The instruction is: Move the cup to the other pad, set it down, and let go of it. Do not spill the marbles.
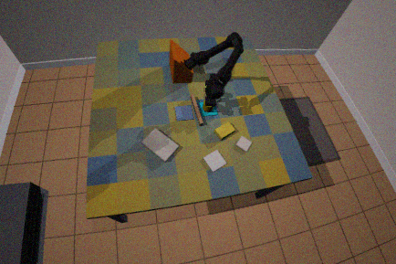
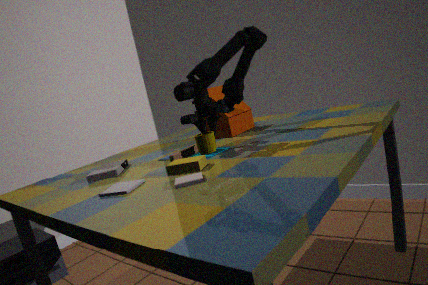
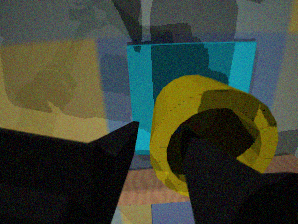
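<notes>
Wrist view shows the black tool (image 3: 155, 165) released, one finger inside the yellow cylindrical cup (image 3: 215, 132), one outside at nine o'clock; cup stands on the cyan square pad (image 3: 142, 95).

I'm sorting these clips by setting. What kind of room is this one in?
Probably a bare indoor test room, not a home or workshop: plain grey walls, a terracotta tiled floor, and one table with a blue-and-yellow patchwork top carrying the arm, a yellow cup on a cyan pad, and scattered blocks.
</notes>
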